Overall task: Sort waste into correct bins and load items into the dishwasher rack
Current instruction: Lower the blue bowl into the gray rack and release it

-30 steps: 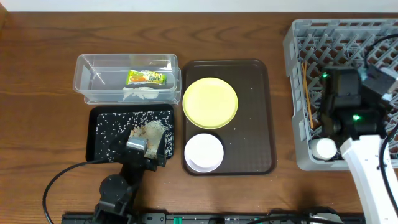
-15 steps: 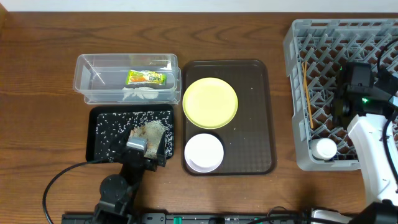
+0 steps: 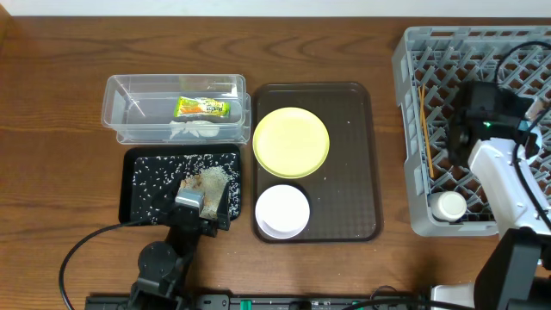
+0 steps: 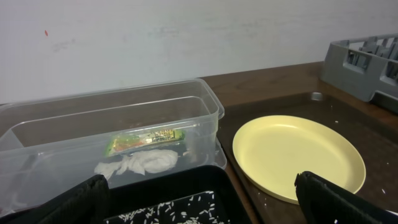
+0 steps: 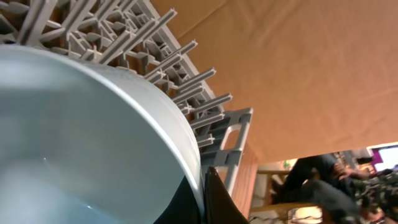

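Looking at a dark wood table [image 3: 52,103] here. Carries four things directly: clear plastic tub [image 3: 155,79] at back left, flat black tray [image 3: 126,185] right in front of it (edges so close, can't tell whether touching), bigger dark brown serving tray [image 3: 353,172] just to the right of both, then grey dishwasher rack [image 3: 413,52] at far right with a strip of bare wood between. Also got a black cable [image 3: 77,245] looping over the wood at front left.

Wrapper [image 3: 203,108] in tub [image 3: 112,114] — plate [image 3: 291,142] rightward
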You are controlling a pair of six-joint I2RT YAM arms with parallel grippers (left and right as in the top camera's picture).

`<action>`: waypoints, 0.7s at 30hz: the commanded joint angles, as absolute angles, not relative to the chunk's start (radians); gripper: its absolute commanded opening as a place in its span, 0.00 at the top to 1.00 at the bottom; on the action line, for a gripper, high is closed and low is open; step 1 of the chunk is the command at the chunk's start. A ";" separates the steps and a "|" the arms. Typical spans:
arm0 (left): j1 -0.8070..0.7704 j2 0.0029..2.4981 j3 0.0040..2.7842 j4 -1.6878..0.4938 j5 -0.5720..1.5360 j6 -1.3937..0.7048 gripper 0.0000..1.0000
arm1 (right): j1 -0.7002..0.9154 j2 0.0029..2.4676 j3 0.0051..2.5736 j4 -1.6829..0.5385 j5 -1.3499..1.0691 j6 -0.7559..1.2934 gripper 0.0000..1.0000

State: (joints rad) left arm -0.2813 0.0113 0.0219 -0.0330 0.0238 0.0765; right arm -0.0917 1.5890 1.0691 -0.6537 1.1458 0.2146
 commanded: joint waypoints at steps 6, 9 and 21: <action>-0.276 0.006 0.004 -0.070 0.018 0.078 0.03 | 0.029 1.621 1.069 -0.691 1.096 0.175 0.99; -0.276 0.006 0.004 -0.070 0.019 0.078 0.03 | 0.049 1.621 1.069 -0.699 1.095 0.175 0.99; -0.276 0.006 0.004 -0.070 0.018 0.078 0.03 | 0.154 1.621 1.069 -0.727 1.096 0.179 0.99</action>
State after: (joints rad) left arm -0.2813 0.0113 0.0219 -0.0330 0.0238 0.0761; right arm 0.1246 1.5982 1.0744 -0.7067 1.1519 0.1928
